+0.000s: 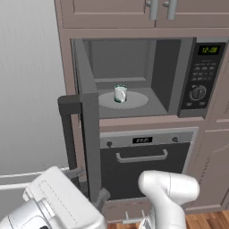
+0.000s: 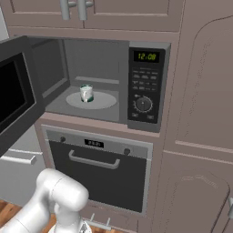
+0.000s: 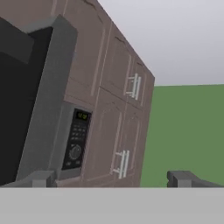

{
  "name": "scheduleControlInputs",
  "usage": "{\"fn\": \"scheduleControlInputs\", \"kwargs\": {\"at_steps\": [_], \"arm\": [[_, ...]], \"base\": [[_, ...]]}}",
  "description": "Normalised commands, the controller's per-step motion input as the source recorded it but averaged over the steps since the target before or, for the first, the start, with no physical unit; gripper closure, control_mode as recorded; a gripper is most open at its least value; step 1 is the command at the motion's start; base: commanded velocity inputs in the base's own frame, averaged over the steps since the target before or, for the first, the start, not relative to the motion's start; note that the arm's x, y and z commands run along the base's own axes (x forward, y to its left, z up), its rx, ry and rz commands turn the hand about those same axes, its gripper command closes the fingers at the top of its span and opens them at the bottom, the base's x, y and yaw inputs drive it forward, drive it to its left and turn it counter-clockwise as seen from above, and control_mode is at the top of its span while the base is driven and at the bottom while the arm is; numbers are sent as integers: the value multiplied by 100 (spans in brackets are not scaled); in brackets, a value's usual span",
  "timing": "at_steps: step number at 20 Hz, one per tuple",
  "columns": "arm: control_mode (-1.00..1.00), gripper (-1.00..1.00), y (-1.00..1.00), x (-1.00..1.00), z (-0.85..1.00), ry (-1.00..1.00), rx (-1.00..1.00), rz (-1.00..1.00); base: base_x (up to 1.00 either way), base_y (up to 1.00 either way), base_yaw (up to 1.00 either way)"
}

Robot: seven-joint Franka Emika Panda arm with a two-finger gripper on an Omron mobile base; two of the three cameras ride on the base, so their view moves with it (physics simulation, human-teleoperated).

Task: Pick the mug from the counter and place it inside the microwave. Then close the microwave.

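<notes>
My own white arm [image 1: 167, 190] is sitting closest to the lens, rising at the bottom of the left base view. Just ahead of it, my gripper [image 1: 89, 185] is hovering low beside the outer edge of the microwave door [image 1: 89, 143], with its grey fingers [image 1: 103, 197] spread wide apart and pinching nothing. In the hand view the two fingertips [image 3: 39, 178] are standing far apart at the bottom, and the door's grey frame [image 3: 46, 105] is looming right above the left one.

The microwave [image 2: 104, 77] is standing open, its door swung out to the left with its dark bar handle [image 1: 67, 129] facing outward. The mug [image 1: 120, 93] is sitting upright inside the cavity, on the round turntable plate [image 1: 136, 99], a little left of its centre. It is resting apart from the cavity walls.

The control panel [image 2: 146, 86] to the right of the cavity is showing a green display and a round knob. The oven [image 2: 102, 175] with its horizontal handle is sitting directly under the microwave, and the cabinet doors [image 1: 129, 11] are closing off the space above.
</notes>
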Motion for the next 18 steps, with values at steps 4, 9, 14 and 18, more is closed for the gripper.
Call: {"fn": "scheduleControlInputs", "kwargs": {"at_steps": [4,9,14,18], "arm": [[-100,-100,15,42,-10,0,0,-7],[-100,-100,18,48,-18,0,0,-6],[-100,-100,21,47,-21,0,0,-5],[-100,-100,21,41,-22,0,0,-4]], "base": [[0,0,0],[0,0,0],[0,0,0],[0,0,0]]}}
